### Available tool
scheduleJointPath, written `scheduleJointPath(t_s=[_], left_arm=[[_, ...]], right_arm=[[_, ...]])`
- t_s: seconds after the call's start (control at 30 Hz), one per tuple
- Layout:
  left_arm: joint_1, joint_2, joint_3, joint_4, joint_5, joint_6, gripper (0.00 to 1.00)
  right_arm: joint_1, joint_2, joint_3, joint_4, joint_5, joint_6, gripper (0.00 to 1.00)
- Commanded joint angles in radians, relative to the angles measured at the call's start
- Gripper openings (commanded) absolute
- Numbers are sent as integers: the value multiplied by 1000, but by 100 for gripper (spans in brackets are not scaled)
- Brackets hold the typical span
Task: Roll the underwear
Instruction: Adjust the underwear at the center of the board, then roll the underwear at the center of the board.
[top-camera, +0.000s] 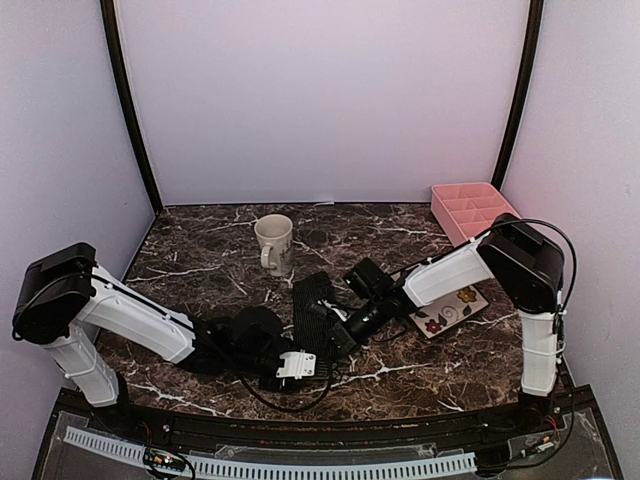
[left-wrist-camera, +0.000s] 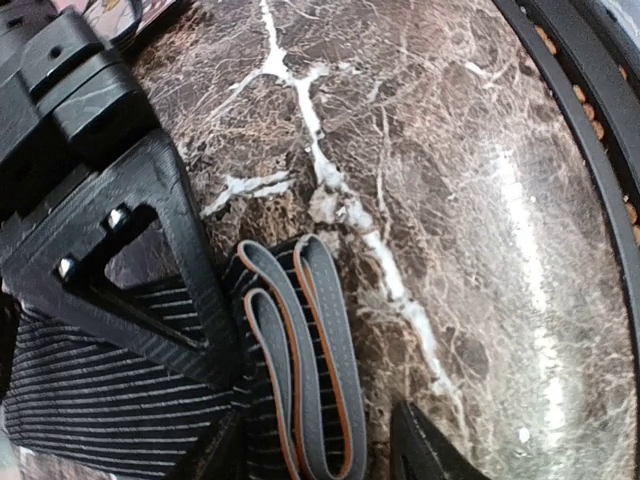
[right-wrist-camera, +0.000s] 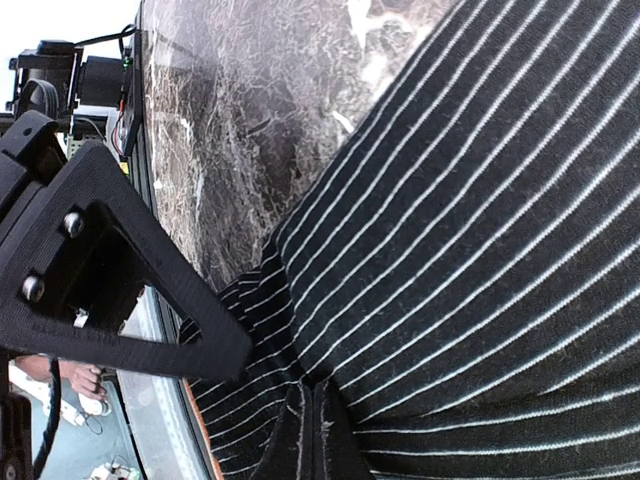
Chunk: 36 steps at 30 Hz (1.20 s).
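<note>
The black ribbed underwear (top-camera: 315, 305) lies bunched at the table's middle, between both arms. In the left wrist view its grey waistband (left-wrist-camera: 300, 350), edged in orange, is folded over itself on the striped cloth (left-wrist-camera: 90, 400). My left gripper (left-wrist-camera: 320, 410) is open, with the waistband between its fingers. One finger (left-wrist-camera: 150, 260) rests on the cloth; the other (left-wrist-camera: 430, 455) stands apart on bare marble. My right gripper (right-wrist-camera: 325, 385) is shut on the underwear (right-wrist-camera: 480, 230), which gathers to a pinch and fills about half of that view. Both right fingers show.
A white mug (top-camera: 273, 243) stands behind the cloth. A flowered square plate (top-camera: 450, 310) lies under the right arm (top-camera: 450, 272), and a pink divided tray (top-camera: 470, 208) sits at the back right. The table's front rim (left-wrist-camera: 590, 150) runs just beside the left gripper (top-camera: 300, 352).
</note>
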<state>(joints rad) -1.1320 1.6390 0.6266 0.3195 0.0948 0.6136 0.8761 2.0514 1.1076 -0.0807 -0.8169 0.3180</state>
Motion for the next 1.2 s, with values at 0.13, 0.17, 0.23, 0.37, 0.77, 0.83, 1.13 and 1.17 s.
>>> scheduleJointPath(t_s=[0.13, 0.17, 0.23, 0.37, 0.77, 0.83, 1.13, 1.17], left_arm=[[-8, 16, 45, -110, -17, 8, 21], [-8, 8, 53, -136, 4, -5, 18], [-7, -5, 76, -224, 55, -28, 11], [12, 2, 137, -371, 230, -67, 1], [212, 160, 288, -604, 760, -145, 0], [242, 210, 329, -649, 803, -149, 0], [311, 402, 477, -813, 881, -116, 0], [315, 408, 480, -817, 885, -113, 0]], right_arm=[[1, 27, -49, -89, 114, -57, 0], [1, 16, -48, -87, 120, -55, 0], [0, -18, -60, -70, 139, -45, 4], [0, -156, -147, 61, 205, -13, 20], [193, -578, -434, 234, 549, -267, 50], [246, -594, -448, 235, 609, -307, 51], [425, -509, -365, 237, 805, -439, 54], [435, -491, -354, 239, 818, -450, 55]])
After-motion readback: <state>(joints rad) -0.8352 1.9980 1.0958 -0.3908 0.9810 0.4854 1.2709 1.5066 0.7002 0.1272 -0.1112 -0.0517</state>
